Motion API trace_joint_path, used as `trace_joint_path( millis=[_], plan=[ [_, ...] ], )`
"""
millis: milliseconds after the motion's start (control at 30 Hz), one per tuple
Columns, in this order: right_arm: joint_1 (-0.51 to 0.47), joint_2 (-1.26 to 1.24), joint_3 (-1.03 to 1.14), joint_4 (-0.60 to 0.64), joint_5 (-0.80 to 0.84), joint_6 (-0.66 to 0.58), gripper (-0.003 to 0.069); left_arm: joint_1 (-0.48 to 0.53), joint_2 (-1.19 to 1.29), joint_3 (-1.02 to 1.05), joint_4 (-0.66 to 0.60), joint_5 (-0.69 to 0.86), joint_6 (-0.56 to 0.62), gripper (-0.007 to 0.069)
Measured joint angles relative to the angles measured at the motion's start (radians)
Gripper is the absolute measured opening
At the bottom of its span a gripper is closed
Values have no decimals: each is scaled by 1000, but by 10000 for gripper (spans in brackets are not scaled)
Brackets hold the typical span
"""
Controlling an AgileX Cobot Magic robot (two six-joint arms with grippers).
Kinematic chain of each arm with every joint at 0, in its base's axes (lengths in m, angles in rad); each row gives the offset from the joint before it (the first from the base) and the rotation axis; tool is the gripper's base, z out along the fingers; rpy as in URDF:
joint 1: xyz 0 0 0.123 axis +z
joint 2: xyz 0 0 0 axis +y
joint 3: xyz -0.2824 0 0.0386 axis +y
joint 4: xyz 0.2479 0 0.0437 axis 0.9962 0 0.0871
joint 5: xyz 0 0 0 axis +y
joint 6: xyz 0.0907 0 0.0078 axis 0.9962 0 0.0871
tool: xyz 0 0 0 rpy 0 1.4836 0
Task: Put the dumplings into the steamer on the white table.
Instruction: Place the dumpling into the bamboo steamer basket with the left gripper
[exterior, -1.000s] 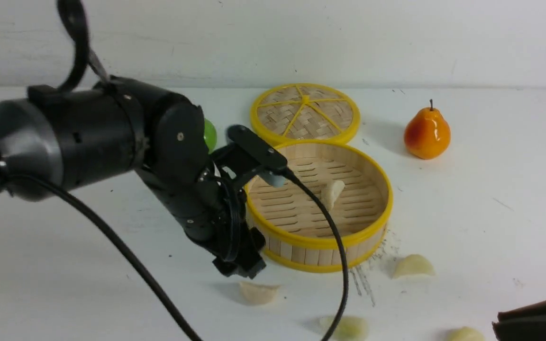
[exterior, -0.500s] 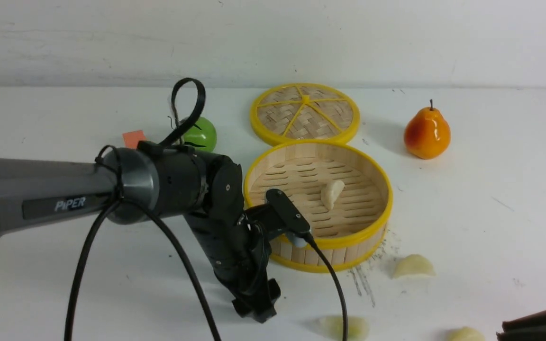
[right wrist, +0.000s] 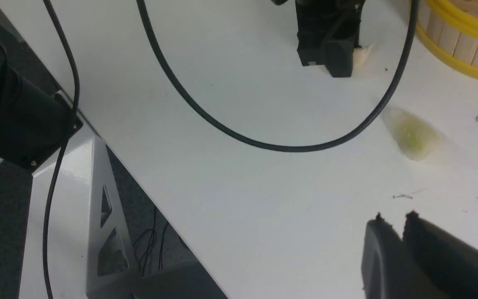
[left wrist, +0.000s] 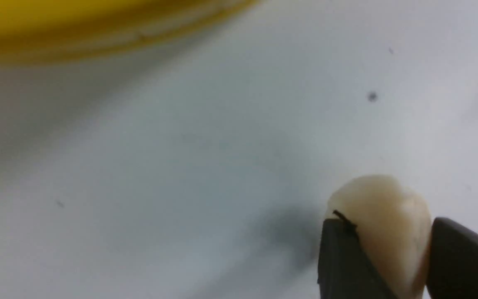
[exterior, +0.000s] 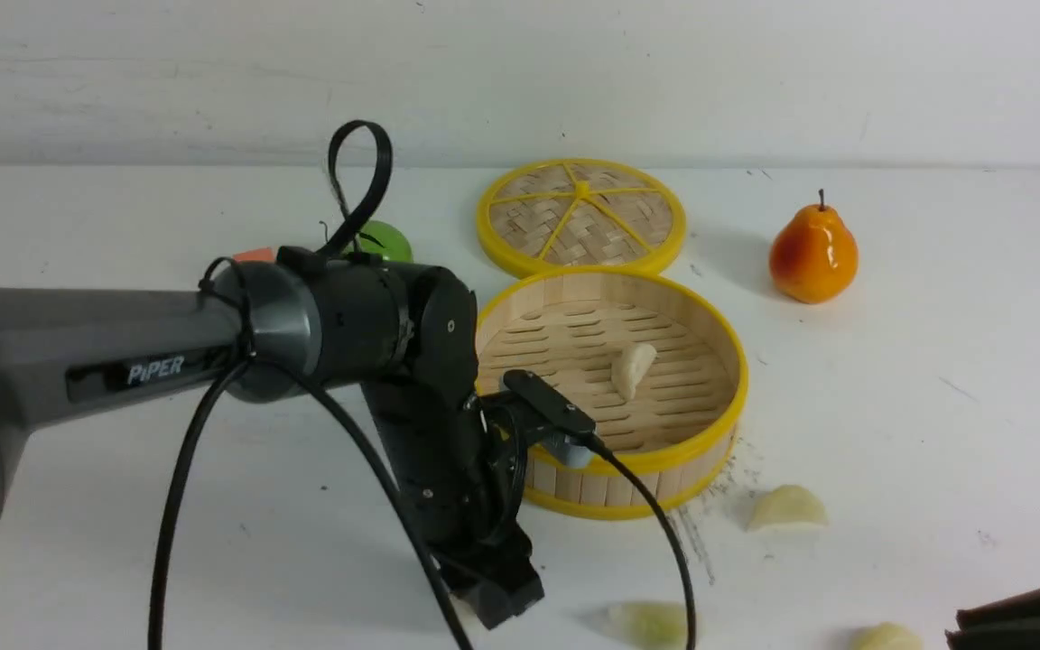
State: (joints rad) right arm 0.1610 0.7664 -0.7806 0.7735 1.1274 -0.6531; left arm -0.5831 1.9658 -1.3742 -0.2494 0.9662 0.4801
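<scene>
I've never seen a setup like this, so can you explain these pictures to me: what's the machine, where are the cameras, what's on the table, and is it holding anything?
It is a robot with two arms, each ending in a two-fingered hand. The wide picture looks forward from between the arms. The other two pictures come from a camera on each wrist. On the white table sit a bamboo steamer, its lid, a pear and several dumplings. One dumpling lies inside the steamer, and three lie loose in front of it. The left hand is down at the table, its fingers pinching another dumpling. The right hand is shut and empty.
</scene>
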Motion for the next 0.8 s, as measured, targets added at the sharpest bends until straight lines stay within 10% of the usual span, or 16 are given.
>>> trace_joint_path(
  millis=[333,800],
  plan=[
    [0,0,0,-1,-11,0,78,0,4,-507,39,71,-490,242],
    [0,0,0,-24,37,0,94,0,360,-732,195,-47,-725,240]
  ],
)
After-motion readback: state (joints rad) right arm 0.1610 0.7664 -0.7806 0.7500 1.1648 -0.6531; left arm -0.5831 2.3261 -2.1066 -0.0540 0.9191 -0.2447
